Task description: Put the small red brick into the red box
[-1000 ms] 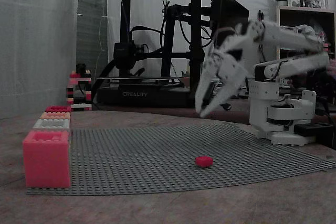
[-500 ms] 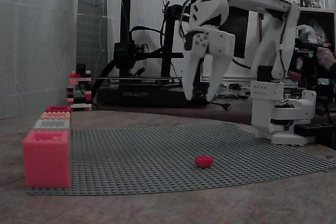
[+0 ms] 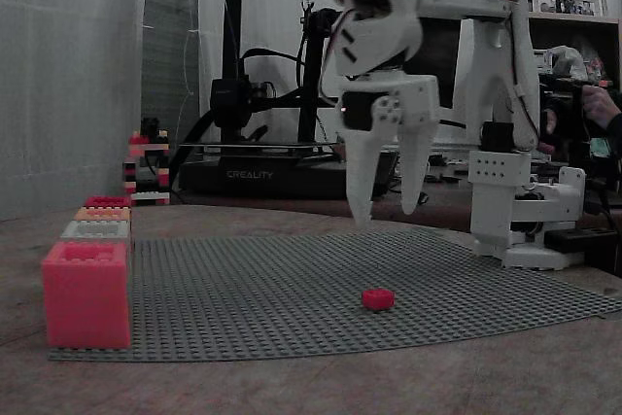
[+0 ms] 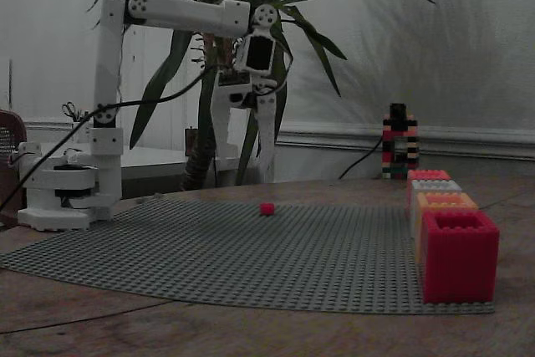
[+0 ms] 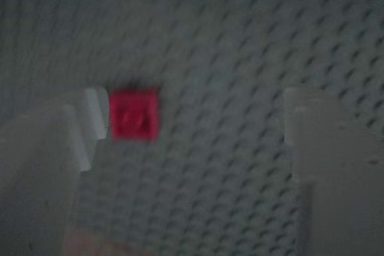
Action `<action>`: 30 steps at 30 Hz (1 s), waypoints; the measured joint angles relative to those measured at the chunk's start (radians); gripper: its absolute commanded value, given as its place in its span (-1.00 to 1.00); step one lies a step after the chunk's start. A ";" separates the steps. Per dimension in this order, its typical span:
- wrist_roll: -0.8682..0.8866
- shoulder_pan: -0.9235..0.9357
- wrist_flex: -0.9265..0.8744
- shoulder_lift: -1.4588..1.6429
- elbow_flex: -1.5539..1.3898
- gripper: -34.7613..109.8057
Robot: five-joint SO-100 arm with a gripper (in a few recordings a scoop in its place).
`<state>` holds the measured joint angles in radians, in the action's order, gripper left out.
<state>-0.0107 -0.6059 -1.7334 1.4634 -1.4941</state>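
The small red brick [image 3: 378, 298] lies loose on the grey studded baseplate [image 3: 292, 289], near its front middle; in another fixed view the brick [image 4: 267, 208] sits on the plate's far part. My white gripper [image 3: 384, 213] hangs above the plate with its fingers pointing down, open and holding nothing, well above the brick. The same gripper [image 4: 242, 180] stands roughly over the brick. In the blurred wrist view the brick [image 5: 134, 114] lies just inside the left finger [image 5: 60, 142], with the gripper [image 5: 195, 106] open wide around it. The red box [image 3: 86, 293] [image 4: 458, 255] stands at the plate's corner.
Behind the red box runs a row of boxes: orange [image 4: 441, 201], grey [image 4: 435, 186] and red [image 4: 428, 175]. A tower of stacked bricks [image 4: 399, 141] stands beyond them. A 3D printer [image 3: 292, 75] stands behind the plate, and the arm's base [image 3: 515, 211] at its right.
The arm swung up and left over the plate, then came down with its fingers pointing straight down above the brick. The brick has not moved.
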 measured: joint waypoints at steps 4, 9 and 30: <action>0.006 -0.035 0.048 -0.005 0.002 -0.18; 0.034 -0.057 0.087 -0.020 0.002 -0.24; 0.176 -0.058 0.331 -0.137 -0.020 -0.26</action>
<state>0.1657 -0.6642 -1.4021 1.3269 -1.5140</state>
